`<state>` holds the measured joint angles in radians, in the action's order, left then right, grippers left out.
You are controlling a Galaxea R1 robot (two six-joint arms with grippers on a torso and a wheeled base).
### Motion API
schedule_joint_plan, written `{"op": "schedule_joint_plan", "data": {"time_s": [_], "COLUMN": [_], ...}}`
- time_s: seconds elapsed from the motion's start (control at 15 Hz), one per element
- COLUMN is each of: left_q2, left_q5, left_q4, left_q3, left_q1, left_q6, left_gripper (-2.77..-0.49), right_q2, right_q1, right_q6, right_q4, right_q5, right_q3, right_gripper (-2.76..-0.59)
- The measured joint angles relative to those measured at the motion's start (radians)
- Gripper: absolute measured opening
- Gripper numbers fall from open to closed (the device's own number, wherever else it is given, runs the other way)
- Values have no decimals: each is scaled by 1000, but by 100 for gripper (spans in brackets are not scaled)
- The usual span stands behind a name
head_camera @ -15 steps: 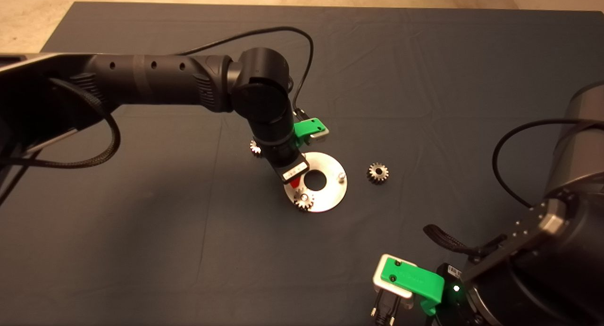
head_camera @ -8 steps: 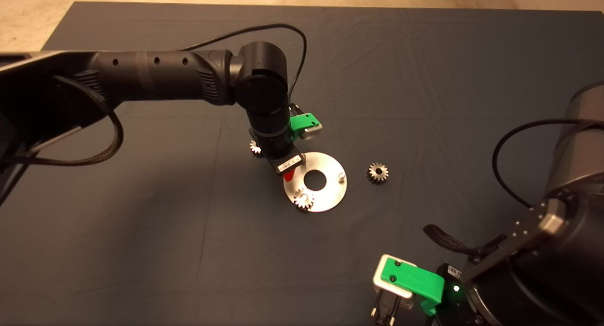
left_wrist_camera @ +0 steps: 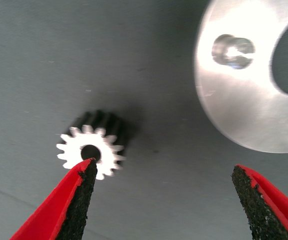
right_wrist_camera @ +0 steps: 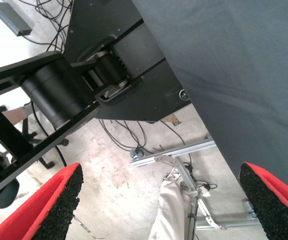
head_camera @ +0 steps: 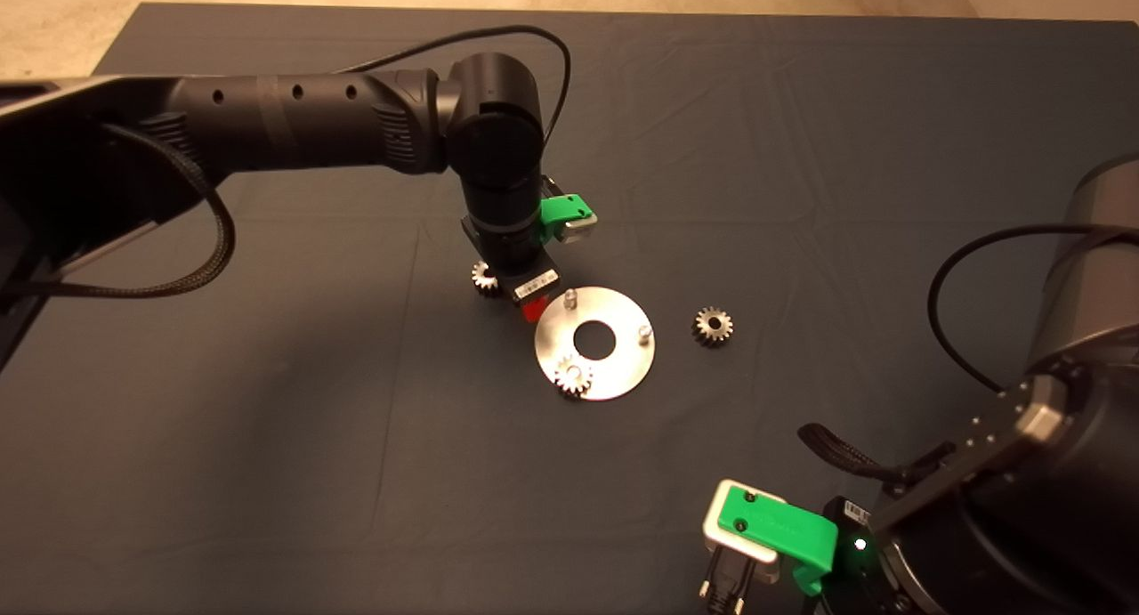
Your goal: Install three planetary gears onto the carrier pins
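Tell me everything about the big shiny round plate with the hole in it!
The flat shiny silver metal disc lies flat on the dark mat, with a round centre hole. Three short silver pins stand round it: two are bare, and one small silvery toothed gear sits on the third. The left end effector, open, is beside it over another small gear on the mat, not touching the disc.

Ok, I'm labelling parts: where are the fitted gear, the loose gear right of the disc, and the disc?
fitted gear [head_camera: 573, 376], head view, its toothed top face
loose gear [head_camera: 713, 325], head view, its top face
disc [head_camera: 623, 366], head view, bare flat metal
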<state>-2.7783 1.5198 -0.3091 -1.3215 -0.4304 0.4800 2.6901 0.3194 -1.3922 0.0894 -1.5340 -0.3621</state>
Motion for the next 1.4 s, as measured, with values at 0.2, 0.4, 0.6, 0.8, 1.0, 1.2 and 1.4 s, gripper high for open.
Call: {"op": "schedule_joint_plan", "data": {"time_s": [0.2, 0.4, 0.6, 0.8, 1.0, 1.2, 1.4], "left_q2": [0, 0, 5, 6, 11, 26, 47], "left_q5": [0, 0, 1, 1, 1, 0, 1], "left_q4": [0, 0, -1, -1, 0, -1, -1], "left_q3": [-31, -62, -96, -99, -99, -99, -99], "left_q1": [0, 0, 0, 0, 0, 0, 0], "left_q6": [-34, -68, -90, -101, -108, -113, -127], "left_gripper": [-137, -137, -137, -137, -137, -137, -137], "right_q2": [0, 0, 0, 0, 0, 0, 0], "right_q1": [0, 0, 1, 13, 14, 18, 24], "right_q6": [0, 0, 0, 0, 0, 0, 0], "right_q4": [0, 0, 0, 0, 0, 0, 0], "right_q5": [0, 0, 0, 0, 0, 0, 0], "right_q3": [0, 0, 0, 0, 0, 0, 0], "right_gripper": [-103, -103, -103, -103, -103, -103, -103]}}
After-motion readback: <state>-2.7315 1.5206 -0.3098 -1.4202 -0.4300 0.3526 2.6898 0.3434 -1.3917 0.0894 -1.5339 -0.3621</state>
